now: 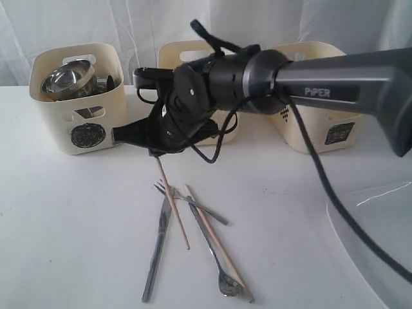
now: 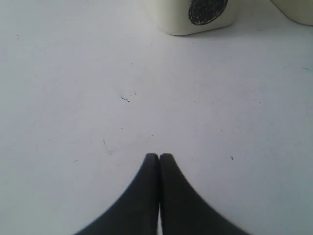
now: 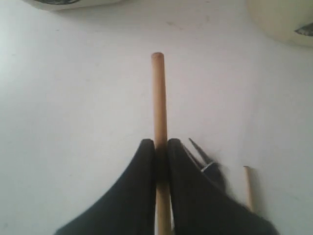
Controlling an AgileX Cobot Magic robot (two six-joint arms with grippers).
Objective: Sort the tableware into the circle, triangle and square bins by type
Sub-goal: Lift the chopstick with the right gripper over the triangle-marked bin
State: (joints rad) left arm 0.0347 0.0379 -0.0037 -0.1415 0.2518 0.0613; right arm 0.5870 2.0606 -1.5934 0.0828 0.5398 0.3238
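Your white table point(image 1: 71, 225) carries everything, and the right arm point(image 1: 335, 80) reaches across it toward the cream tubs. The circle bin point(image 1: 77, 109) stands beyond the right end effector point(image 3: 160, 144) and off to its side, with a steel bowl point(image 1: 64, 78) inside. The square bin point(image 1: 322, 122) is well apart on the other side. A third tub point(image 1: 177, 55) sits behind the arm, its mark hidden. Your right end effector is pinched narrow, its two black fingers point(image 3: 139, 186) clamped on either side of a wooden chopstick point(image 3: 157, 98), whose thick end sticks out past the fingertips toward the bins. You cannot tell whether that stick is off the table. Just beside the clamped fingers lie the fork point(image 1: 193, 203) and the second chopstick point(image 1: 215, 241). The knife point(image 1: 156, 254) and spoon point(image 1: 219, 267) rest farther back along the held stick. Your left end effector point(image 2: 159, 157) is fully closed, tips touching and holding nothing, over bare table with the circle bin ahead of it.
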